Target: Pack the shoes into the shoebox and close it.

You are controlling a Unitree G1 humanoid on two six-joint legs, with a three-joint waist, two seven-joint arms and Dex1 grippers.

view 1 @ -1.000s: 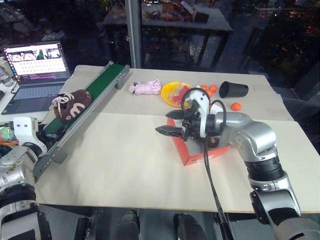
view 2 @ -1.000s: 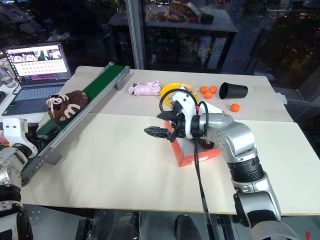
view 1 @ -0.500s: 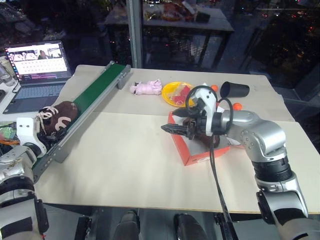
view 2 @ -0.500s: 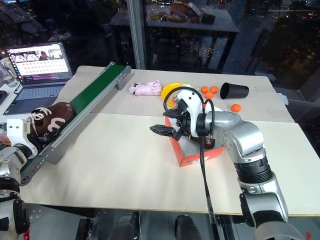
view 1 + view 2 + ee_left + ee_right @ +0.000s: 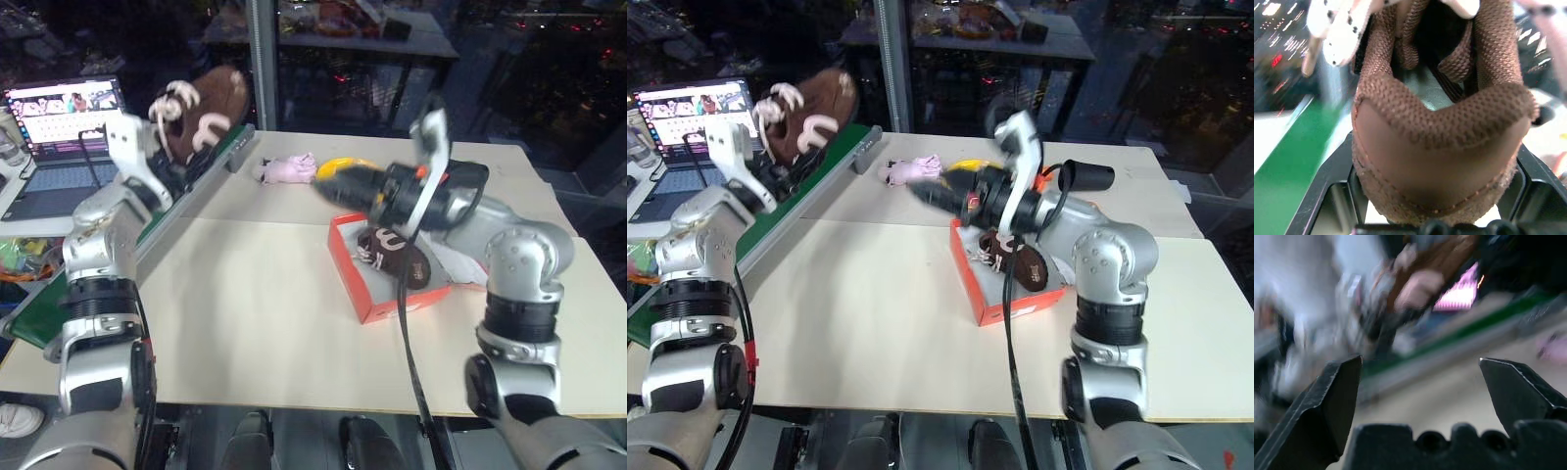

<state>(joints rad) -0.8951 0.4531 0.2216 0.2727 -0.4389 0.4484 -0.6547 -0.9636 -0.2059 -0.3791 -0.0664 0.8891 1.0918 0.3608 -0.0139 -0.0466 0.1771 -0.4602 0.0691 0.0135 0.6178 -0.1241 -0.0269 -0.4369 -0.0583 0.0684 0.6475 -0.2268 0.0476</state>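
Note:
One dark brown shoe [image 5: 211, 101] with white laces hangs in the air above the far end of the green conveyor, with my left gripper [image 5: 179, 147] shut on its heel [image 5: 1440, 147]. The other shoe [image 5: 395, 252] lies inside the open red-orange shoebox [image 5: 387, 304] at table centre-right. My right gripper [image 5: 330, 186] hovers above the box's far left corner, pointing left. It is open, and nothing sits between its fingers [image 5: 1327, 396].
A green conveyor [image 5: 191, 176] runs along the table's left side, with a laptop [image 5: 61, 110] beyond it. Behind the box lie a pink soft toy [image 5: 284, 171], a yellow plate [image 5: 345, 164] and a tipped black cup [image 5: 472, 176].
My left gripper has shut on the shoe that rode down the conveyor, and swung it up and to the right. The right gripper rose from beside the box and stayed open.

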